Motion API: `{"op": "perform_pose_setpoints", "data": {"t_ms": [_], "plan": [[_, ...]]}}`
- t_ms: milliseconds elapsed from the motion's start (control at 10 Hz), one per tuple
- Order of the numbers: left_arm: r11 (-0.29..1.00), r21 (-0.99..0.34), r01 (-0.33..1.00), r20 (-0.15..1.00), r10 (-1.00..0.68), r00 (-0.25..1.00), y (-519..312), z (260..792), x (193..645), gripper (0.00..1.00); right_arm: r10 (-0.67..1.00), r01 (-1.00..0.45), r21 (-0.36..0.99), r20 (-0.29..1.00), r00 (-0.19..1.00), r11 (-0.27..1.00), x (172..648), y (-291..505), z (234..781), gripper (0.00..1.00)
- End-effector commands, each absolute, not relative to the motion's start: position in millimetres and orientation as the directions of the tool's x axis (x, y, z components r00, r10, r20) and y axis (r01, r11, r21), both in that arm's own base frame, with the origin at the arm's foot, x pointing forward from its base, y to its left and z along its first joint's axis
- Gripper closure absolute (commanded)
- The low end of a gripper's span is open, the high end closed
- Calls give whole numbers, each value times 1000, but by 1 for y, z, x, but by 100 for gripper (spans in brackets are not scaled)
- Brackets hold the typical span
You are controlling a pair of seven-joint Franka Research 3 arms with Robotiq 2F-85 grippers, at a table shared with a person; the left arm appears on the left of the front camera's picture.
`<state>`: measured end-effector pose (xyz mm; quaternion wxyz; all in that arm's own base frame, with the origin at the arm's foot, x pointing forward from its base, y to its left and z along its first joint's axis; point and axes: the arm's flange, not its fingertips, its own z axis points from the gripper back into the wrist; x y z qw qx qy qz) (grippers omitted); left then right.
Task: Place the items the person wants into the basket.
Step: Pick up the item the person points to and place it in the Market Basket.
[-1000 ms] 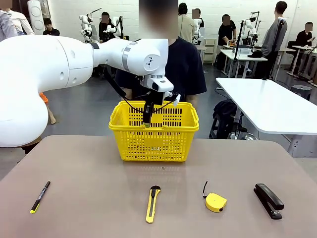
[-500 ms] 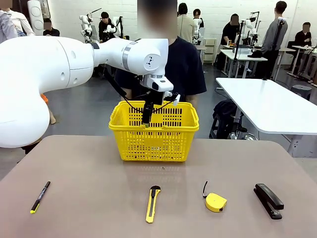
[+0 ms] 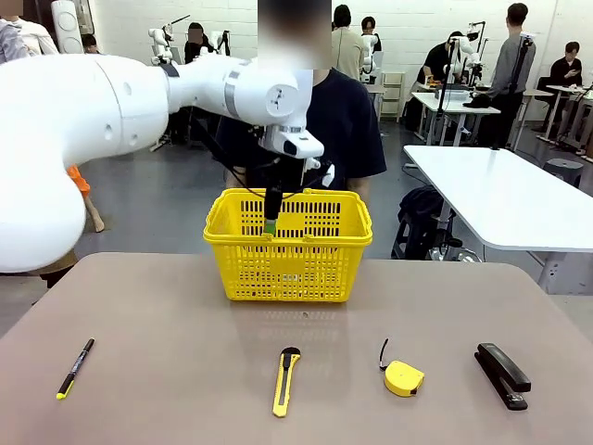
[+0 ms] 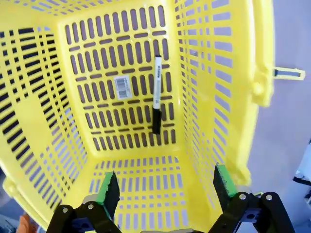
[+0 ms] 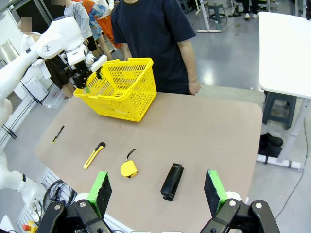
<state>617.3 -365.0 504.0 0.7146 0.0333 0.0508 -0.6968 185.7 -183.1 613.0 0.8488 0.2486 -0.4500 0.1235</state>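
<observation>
My left gripper point(image 3: 271, 221) hangs open just over the rim of the yellow basket point(image 3: 287, 269), at its left side. In the left wrist view the open gripper point(image 4: 166, 187) holds nothing, and the white marker point(image 4: 156, 94) with a black cap lies loose on the basket's point(image 4: 58, 121) slotted floor below. On the near table lie the yellow-and-black utility knife point(image 3: 286, 380) and the yellow tape measure point(image 3: 403, 377). My right gripper point(image 5: 157, 189) is open and empty, high above the table's near edge. The person point(image 3: 347, 120) in a dark T-shirt stands behind the basket.
A thin black pen point(image 3: 75, 367) with a yellow tip lies at the near left, and a black stapler point(image 3: 502, 375) at the near right. A white table point(image 3: 500, 195) stands off to the right. Bare tabletop lies between the basket and the row of tools.
My left gripper has opened and let go of the marker, which now rests in the basket. The left arm has risen a little. The tools on the table have not moved.
</observation>
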Motion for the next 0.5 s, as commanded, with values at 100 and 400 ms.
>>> {"op": "perform_pose_setpoints", "data": {"t_ms": [100, 400], "plan": [[176, 17, 984, -45, -983, 177, -293, 573, 530, 0, -11, -435, 312, 823, 568, 845, 188, -182, 612, 0], [323, 22, 946, 91, -943, 319, -189, 598, 462, 0, -11, -435, 312, 823, 568, 845, 188, -182, 612, 0]]}}
